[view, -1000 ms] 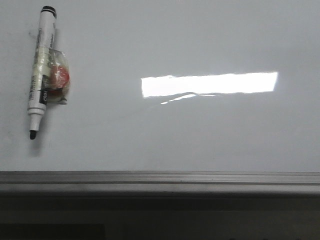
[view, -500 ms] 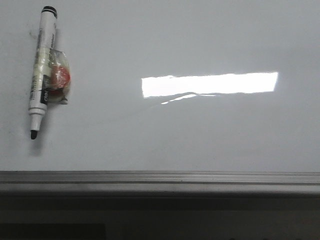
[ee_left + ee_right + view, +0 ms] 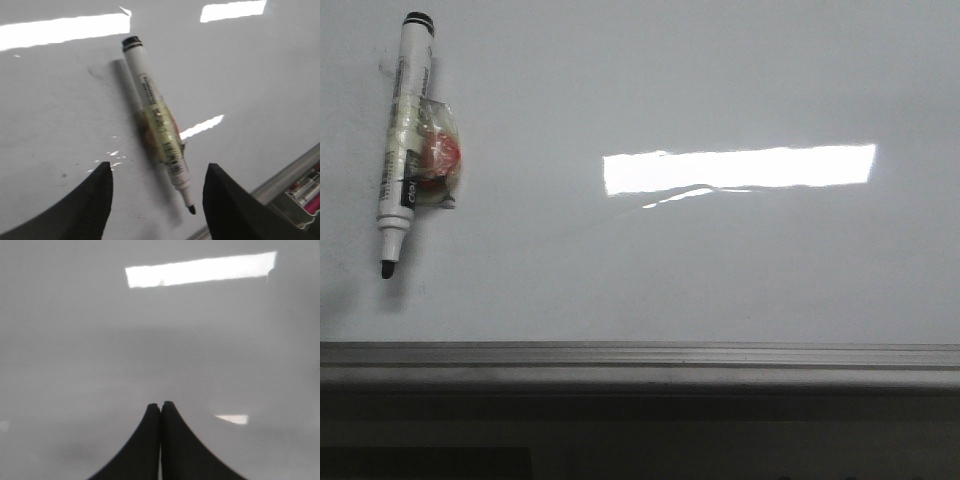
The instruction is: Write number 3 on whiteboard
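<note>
Currently: one whiteboard (image 3: pixel 720 260) | one uncapped marker (image 3: pixel 402 140) lying on it, well left of the reflection | left gripper (image 3: pixel 156 200) spread wide above marker | right gripper (image 3: pixel 160 410) pressed closed, empty.

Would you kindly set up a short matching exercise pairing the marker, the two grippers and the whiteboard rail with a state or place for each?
Column one:
1. marker
2. left gripper
3. right gripper
4. grey rail of the whiteboard

Column two:
A. fingers pressed together, holding nothing
B. runs along the board's near edge in the front view
C. lies uncapped on the board, tape and a red piece around its barrel
D. fingers spread apart, the marker between them in its own view

Pairs: 1-C, 2-D, 3-A, 4-B
</note>
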Robot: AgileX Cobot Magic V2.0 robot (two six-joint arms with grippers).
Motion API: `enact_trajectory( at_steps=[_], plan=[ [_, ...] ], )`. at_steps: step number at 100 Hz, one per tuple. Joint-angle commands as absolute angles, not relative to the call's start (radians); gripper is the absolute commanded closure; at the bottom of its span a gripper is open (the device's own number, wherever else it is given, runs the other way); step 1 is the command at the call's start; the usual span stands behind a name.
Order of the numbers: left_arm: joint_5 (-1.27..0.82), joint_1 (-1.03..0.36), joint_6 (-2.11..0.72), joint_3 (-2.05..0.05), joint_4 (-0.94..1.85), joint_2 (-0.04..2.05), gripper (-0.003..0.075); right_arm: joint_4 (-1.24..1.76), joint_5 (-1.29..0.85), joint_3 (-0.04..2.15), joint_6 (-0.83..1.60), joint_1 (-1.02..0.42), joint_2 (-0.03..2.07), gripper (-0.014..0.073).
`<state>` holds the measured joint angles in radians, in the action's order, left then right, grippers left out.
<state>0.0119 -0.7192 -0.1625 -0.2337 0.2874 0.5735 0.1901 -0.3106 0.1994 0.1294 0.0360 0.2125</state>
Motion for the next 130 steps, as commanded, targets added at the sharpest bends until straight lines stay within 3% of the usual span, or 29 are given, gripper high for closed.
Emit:
enact_trajectory(
  at_steps=[1,66,98,105,120,130],
  plan=[
    [0.142,-0.779,-0.161,-0.272,0.323,0.629,0.0342,0.191,-0.234,0.232,0.130,0.041,0.231,0.0659],
    [0.408,-0.855,-0.160,-0.272,0.450,0.927,0.0343,0.191,-0.234,0.232,0.130,0.041,0.231,0.0659],
    [0.420,-0.855,-0.106,-0.272,0.450,1.013,0.0349,0.191,-0.234,0.232,0.130,0.041,0.231,0.0659],
    [0.420,-0.855,-0.106,-0.272,0.450,1.013,0.0407,0.191,-0.234,0.232,0.130,0.041,0.231,0.0659],
    [0.411,-0.855,-0.106,-0.272,0.450,1.013,0.0736,0.191,-0.237,0.232,0.130,0.041,0.231,0.0659],
    [0.408,-0.855,-0.106,-0.272,0.450,1.013,0.0740,0.198,-0.242,0.235,0.130,0.019,0.231,0.0659]
  ],
)
